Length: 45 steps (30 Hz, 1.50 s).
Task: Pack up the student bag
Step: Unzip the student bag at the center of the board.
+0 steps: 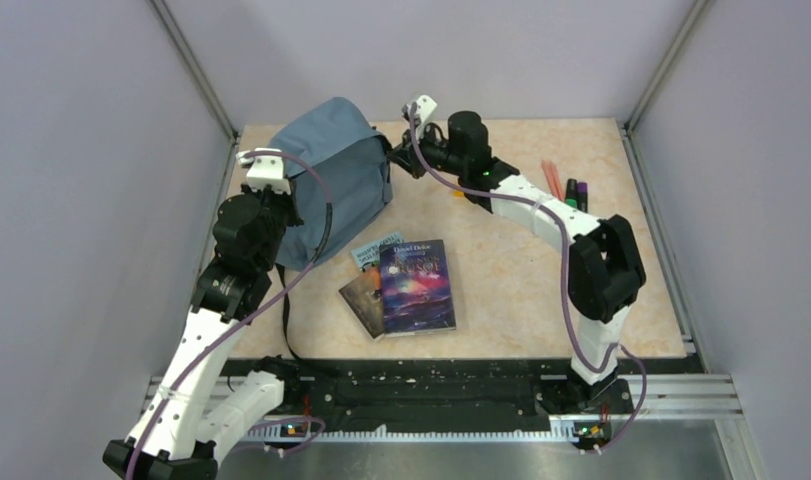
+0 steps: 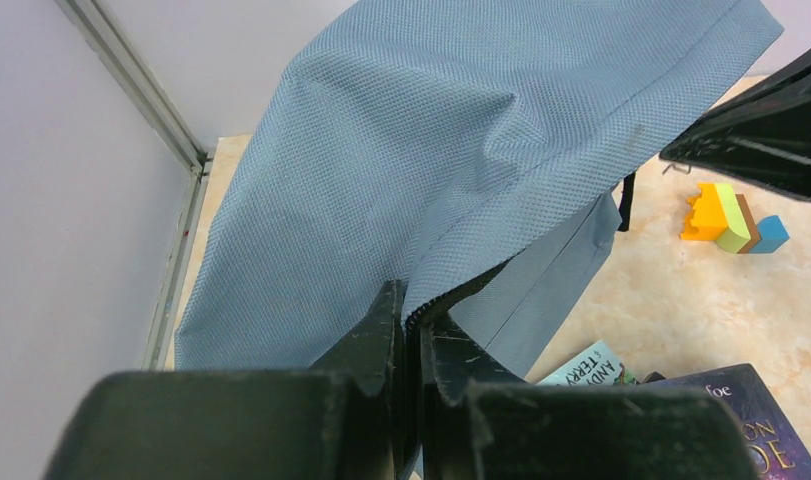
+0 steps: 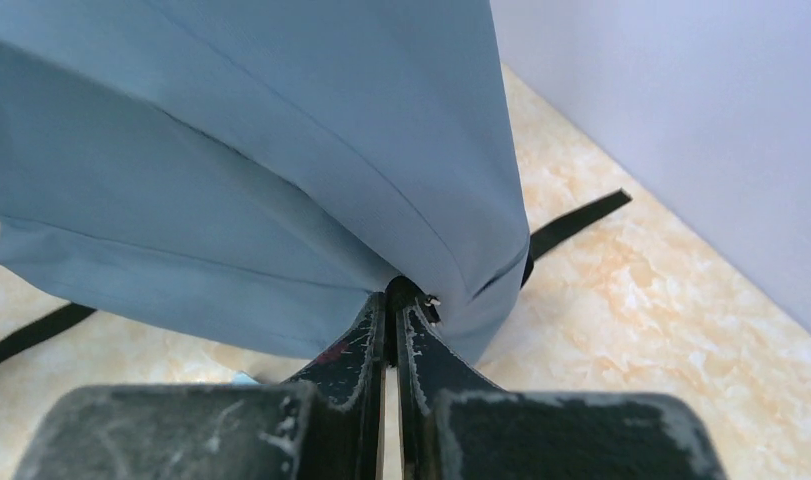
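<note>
Student bag (image 1: 331,170) back-left on bench (image 1: 541,300). Left pincer (image 2: 411,322) clenched on bag fabric by zipper (image 2: 461,290); right pincer (image 3: 393,300) clenched on bag edge, likely the pull. Suggest left anchors, right draws along zipper, fabric taut.

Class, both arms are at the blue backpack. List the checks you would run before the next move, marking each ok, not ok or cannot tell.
1. The left gripper is shut on the dusty-blue fabric backpack: ok.
2. The right gripper is shut on the backpack's edge: ok.
3. Backpack mouth open wide enough for a book: cannot tell.
4. The dark purple-covered book lies free on the beige marbled table: ok.
5. That book packed: not ok, it lies outside the backpack.
</note>
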Available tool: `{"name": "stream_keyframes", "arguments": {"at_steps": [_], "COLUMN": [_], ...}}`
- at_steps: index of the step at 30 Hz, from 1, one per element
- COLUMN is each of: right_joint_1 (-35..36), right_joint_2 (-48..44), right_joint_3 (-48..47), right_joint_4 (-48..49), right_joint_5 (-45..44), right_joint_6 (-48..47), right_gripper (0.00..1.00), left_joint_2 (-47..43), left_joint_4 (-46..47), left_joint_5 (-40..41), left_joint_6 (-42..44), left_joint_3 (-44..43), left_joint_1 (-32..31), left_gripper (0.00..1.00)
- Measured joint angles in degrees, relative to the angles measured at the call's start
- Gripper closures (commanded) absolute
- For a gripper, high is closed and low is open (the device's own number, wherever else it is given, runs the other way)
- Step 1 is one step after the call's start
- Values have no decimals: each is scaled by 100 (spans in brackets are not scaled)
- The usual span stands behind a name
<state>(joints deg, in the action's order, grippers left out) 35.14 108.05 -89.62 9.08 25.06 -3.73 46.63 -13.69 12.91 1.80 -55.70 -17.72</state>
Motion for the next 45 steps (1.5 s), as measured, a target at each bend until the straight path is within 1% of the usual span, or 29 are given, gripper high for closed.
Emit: {"name": "stream_keyframes", "arguments": {"at_steps": [10,17,21,29,33,34,36,38,41,42,45], "right_joint_1": [98,282,542,1298,1541,1554,1576,1574,1574,1574,1574], "right_joint_2": [-398,-417,-444,-531,-531,-531,-535,-564,-774,-852,-944], "right_joint_3": [-13,-345,-433,-468,-468,-468,-457,-435,-162,-68,9], "right_joint_4": [737,820,791,590,564,564,577,586,623,623,629], "right_joint_5": [-28,72,107,310,420,417,361,251,48,-15,-186], "right_joint_6": [546,678,520,-101,-184,-181,-168,-162,-144,-142,-144], "right_gripper": [100,100,100,100,100,100,100,100,100,100,100], "left_joint_2": [4,4,13,15,15,15,13,7,-90,-151,-433], "left_joint_4": [2,2,0,-4,-4,-4,-7,-7,-85,-116,-186], "left_joint_5": [-4,2,0,-48,-155,-168,-186,-175,-129,-118,-87], "left_joint_6": [0,0,0,-17,-22,-24,-24,-11,20,61,127], "left_joint_3": [0,0,0,0,0,0,0,0,0,0,-2], "left_joint_1": [-2,0,0,0,0,0,0,0,-2,-2,-2], "left_gripper": [100,100,100,100,100,97,87,71,51,45,32]}}
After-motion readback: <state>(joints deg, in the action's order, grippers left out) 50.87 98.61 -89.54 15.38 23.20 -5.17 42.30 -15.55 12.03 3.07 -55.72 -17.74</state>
